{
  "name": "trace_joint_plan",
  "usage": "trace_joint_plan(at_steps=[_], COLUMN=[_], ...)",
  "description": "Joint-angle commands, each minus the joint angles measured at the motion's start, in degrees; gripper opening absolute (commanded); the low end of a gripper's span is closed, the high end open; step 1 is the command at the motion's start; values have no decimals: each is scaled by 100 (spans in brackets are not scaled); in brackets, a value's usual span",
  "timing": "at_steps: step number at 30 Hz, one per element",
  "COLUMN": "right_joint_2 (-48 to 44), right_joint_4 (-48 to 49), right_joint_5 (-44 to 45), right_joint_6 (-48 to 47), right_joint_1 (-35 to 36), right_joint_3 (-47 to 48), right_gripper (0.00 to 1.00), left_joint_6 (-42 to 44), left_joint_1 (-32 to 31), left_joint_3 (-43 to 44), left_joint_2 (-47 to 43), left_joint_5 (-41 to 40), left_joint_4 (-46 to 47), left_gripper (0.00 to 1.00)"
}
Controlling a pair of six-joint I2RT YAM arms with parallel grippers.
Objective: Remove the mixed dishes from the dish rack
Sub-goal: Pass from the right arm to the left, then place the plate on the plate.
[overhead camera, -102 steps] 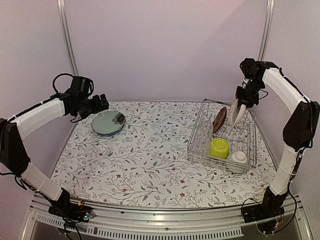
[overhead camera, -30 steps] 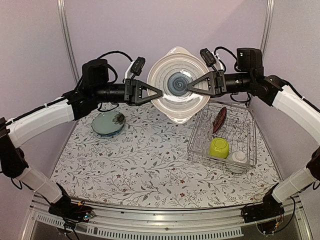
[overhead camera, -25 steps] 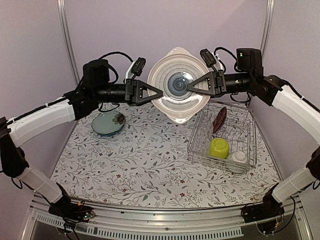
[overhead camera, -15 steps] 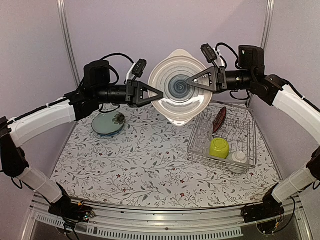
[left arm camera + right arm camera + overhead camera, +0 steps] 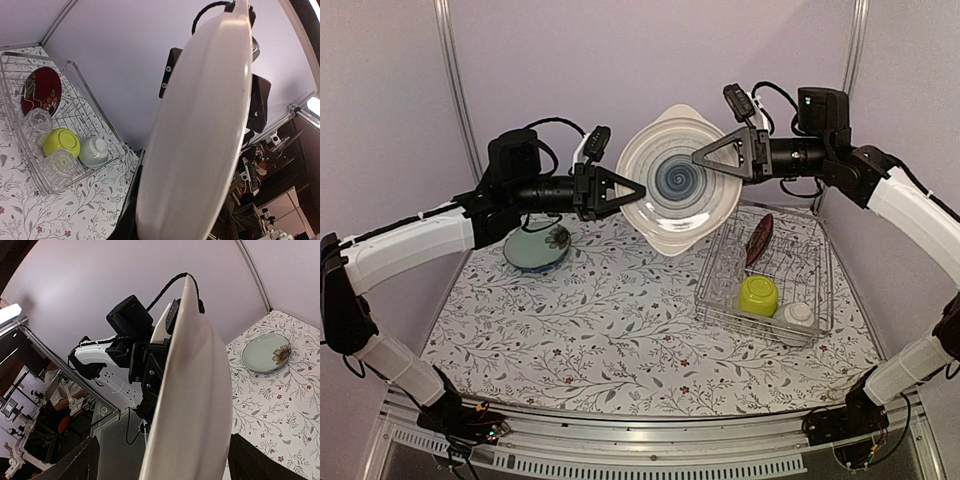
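only left wrist shows clear drinking glasses [image 5: 39,120] in dish rack [image 5: 97,131]

- I have both arms raised high above the table, reaching inward toward each other from opposite sides.
- My left arm extends rightward, forearm near level; the left gripper [image 5: 632,191] points right, its fingers closed on the left rim of the grey ringed plate [image 5: 677,180].
- My right arm reaches leftward from a higher shoulder line; the right gripper [image 5: 705,160] points left, its tips over the plate's right face, slightly higher than the left. It is open and no longer grips.
- The plate hangs upright between the two grippers.
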Motion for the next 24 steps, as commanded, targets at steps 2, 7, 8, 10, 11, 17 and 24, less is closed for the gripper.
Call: trace_joint_plan(at_steps=[2, 7, 8, 10, 11, 17, 24], right_joint_2=[112, 113, 105, 63, 46, -222, -368], right_joint_4=[-502, -702, -731, -781, -786, -902, -965], right_joint_5=[430, 942, 1056, 1238, 1308, 1689, 1597], right_joint_6=[-250, -340, -315, -264, -245, -158, -165], right_joint_1=[33, -49, -96, -238, -316, -813, -1010], right_joint_3=[222, 248, 248, 249, 240, 182, -22], right_gripper=[98, 99, 99, 99, 99, 99, 99], left_joint_6=[-658, -961, -994, -1026, -1058, -1169, -1291], left_joint_1=[164, 260, 285, 374, 440, 1128, 2403], left_joint_3=[-45, -164, -194, -266, -313, -730, -1322], left_joint_2=[-99, -23, -22, -39, -44, -94, -80], left_joint_5=[-141, -126, -151, -210, -250, -584, -1188], left_joint_4=[1313, 1656, 1662, 1646, 1632, 1351, 708], left_gripper=[0, 0, 0, 0, 0, 0, 0])
